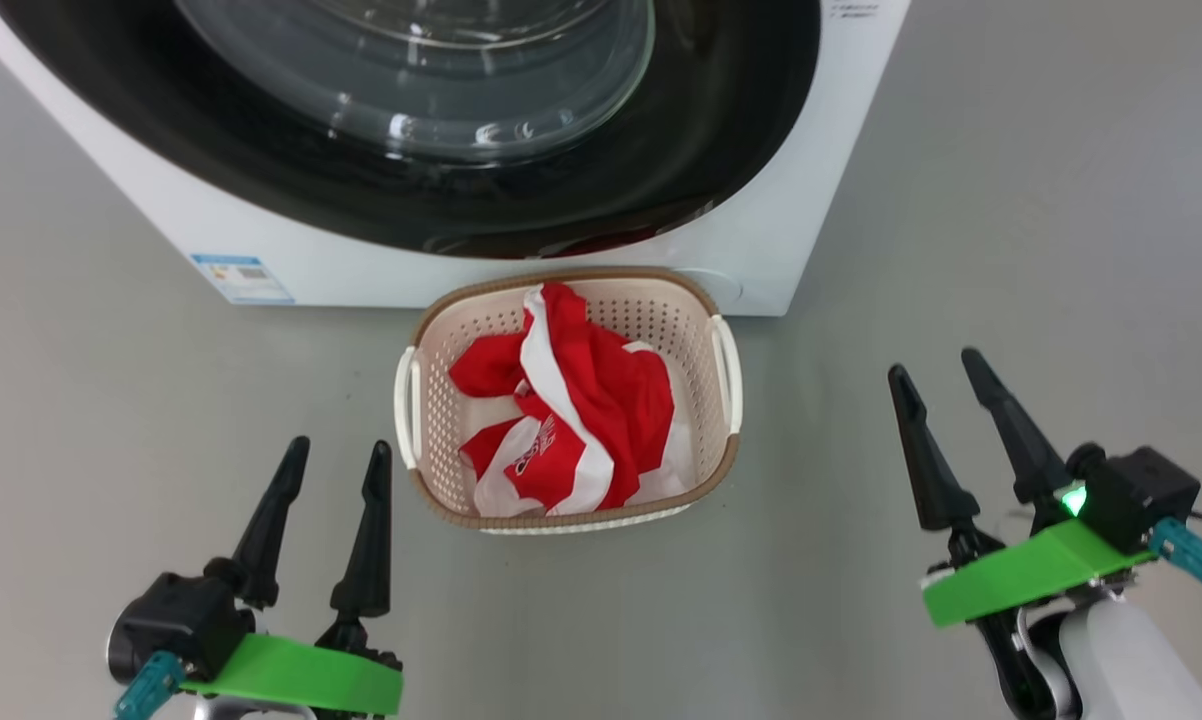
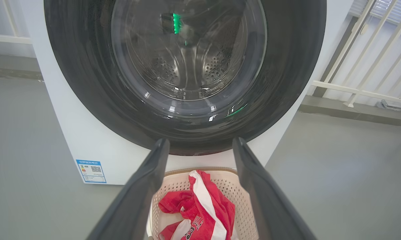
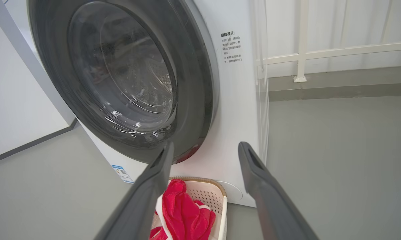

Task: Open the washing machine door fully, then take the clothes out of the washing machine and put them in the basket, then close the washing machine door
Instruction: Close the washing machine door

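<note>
- While the washing machine door [image 1: 731, 130] sat shut, the clothes [image 1: 586, 400] lay heaped in the basket [image 1: 571, 273], on the floor [image 1: 1011, 200] just near of the washing machine [image 1: 201, 225].
- The left tool [image 1: 341, 445] and the right tool [image 1: 933, 362] stood fingers apart, empty.

A laundry corner here, bare and test-room plain: a white front-loading washing machine [image 1: 761, 230] on smooth grey floor [image 1: 1011, 200], a basket [image 1: 441, 440] of red and white clothes [image 1: 581, 400] just before it, white railing [image 3: 302, 40] to its right, blank wall [image 3: 13, 100] to its left.
</note>
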You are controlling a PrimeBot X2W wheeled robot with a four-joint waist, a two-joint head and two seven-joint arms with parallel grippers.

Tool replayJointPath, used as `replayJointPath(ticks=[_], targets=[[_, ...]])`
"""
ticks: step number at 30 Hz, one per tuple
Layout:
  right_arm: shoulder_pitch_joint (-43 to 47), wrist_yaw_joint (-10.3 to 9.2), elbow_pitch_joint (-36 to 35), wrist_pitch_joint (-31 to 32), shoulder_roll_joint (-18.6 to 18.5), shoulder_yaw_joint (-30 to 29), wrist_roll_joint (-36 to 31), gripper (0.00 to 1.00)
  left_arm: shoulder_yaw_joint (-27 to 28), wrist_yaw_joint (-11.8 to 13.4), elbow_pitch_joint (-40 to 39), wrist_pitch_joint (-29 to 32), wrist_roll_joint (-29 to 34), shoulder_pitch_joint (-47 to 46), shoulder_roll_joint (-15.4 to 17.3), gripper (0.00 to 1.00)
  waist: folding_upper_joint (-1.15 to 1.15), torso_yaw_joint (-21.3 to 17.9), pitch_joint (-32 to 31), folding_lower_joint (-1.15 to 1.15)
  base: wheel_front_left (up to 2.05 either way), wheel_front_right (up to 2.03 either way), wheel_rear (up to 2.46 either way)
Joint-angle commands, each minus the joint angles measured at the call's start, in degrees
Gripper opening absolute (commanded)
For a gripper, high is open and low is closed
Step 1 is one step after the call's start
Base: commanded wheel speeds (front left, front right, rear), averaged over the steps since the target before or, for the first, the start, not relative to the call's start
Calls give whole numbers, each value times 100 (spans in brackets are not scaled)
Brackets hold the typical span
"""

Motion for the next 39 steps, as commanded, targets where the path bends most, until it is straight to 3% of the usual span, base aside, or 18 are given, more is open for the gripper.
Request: replayJointPath(ticks=[1,39], targets=[[133,-6,-125,-29,28,87,5,100,223,-31,-113,-54,55,72,95,100,0,-139,-158,0,0,0,0],[1745,-6,-255,-29,175,-548,-82,100,749,-32,-51,-54,160,1133,95,100,0,-494,-1044,0,0,0,0]])
